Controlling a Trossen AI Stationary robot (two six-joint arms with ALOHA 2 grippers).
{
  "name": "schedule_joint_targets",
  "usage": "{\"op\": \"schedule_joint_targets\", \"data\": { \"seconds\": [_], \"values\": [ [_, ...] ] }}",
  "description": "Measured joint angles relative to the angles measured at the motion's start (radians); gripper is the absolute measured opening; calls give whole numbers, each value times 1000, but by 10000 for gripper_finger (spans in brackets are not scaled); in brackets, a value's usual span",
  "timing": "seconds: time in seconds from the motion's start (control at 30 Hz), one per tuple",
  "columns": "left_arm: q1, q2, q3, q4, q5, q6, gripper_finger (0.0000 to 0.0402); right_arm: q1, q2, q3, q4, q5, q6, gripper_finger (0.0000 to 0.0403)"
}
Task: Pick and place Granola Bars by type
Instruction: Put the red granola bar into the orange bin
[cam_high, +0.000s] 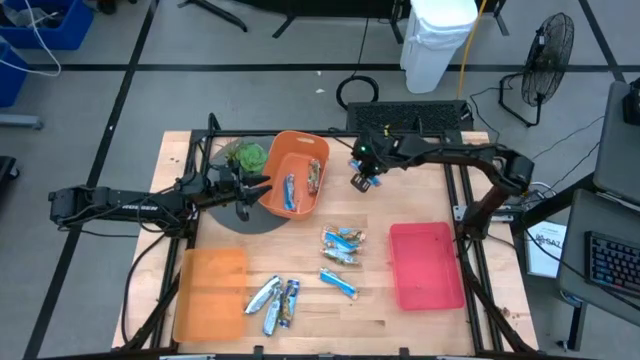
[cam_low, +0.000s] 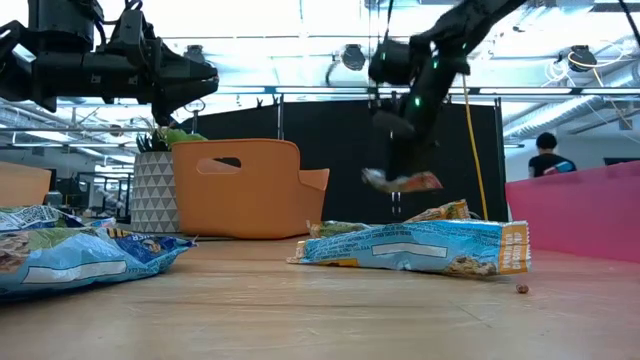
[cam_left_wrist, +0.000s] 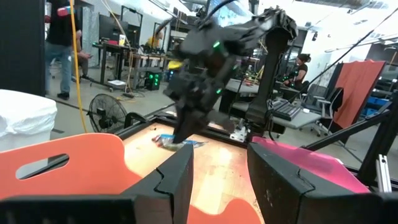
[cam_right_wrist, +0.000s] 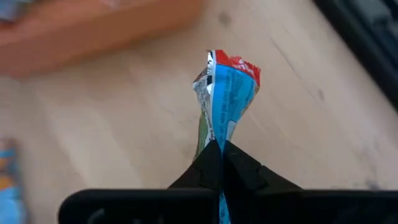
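One bar (cam_right_wrist: 225, 93) is pinched between the closed fingers of the right gripper (cam_right_wrist: 219, 149), which is held above the table (cam_high: 420, 200) just beside the orange bin (cam_high: 296, 150). The wrapper's middle is caught at the fingertips, and its blue body with a red tip sticks straight out beyond them, its long axis in line with the fingers. In the low view the same bar (cam_low: 402, 181) is seen hanging clear of the tabletop, lying roughly level under the gripper (cam_low: 400, 170).

Two bars (cam_high: 303, 183) are seen inside the bin, lying lengthwise side by side. Farther from the right gripper, toward the table's middle, a small cluster of bars (cam_high: 342, 246) is spread out, with one blue bar (cam_high: 338, 284) lying slantwise beyond it. A red tray (cam_high: 426, 265) is set beside that cluster. Three more bars (cam_high: 275, 302) are grouped near an orange tray (cam_high: 210, 292).

The left gripper (cam_high: 243, 190) is held partly open over the bin's other side, nothing between its fingers (cam_left_wrist: 283, 177). A potted plant (cam_high: 245, 155) stands just beside it.
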Motion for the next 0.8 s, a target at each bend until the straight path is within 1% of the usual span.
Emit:
{"op": "schedule_joint_targets", "data": {
  "seconds": [0.1, 0.2, 0.3, 0.37, 0.43, 0.57, 0.7, 0.8],
  "values": [
    [0, 0, 0, -7, 0, 0, 154, 54, -41, 0, 55, -40, -33, 1],
    [0, 0, 0, -12, 0, 0, 154, 106, -67, 0, 159, -107, -79, 1],
    [0, 0, 0, -12, 0, 0, 154, 139, -71, 0, 289, -223, -112, 1],
    [0, 0, 0, -12, 0, -3, 154, 148, -71, 0, 390, -313, -121, 0],
    [0, 0, 0, -7, 0, -7, 154, 149, -72, 1, 465, -378, -120, 0],
    [0, 0, 0, -4, 0, -14, 154, 128, -70, 52, 446, -389, -106, 0],
    [0, 0, 0, -4, 0, -15, 154, 103, -49, 158, 354, -387, -110, 0],
    [0, 0, 0, -3, 0, -15, 154, 91, -6, 260, 273, -388, -133, 0]
  ]
}}
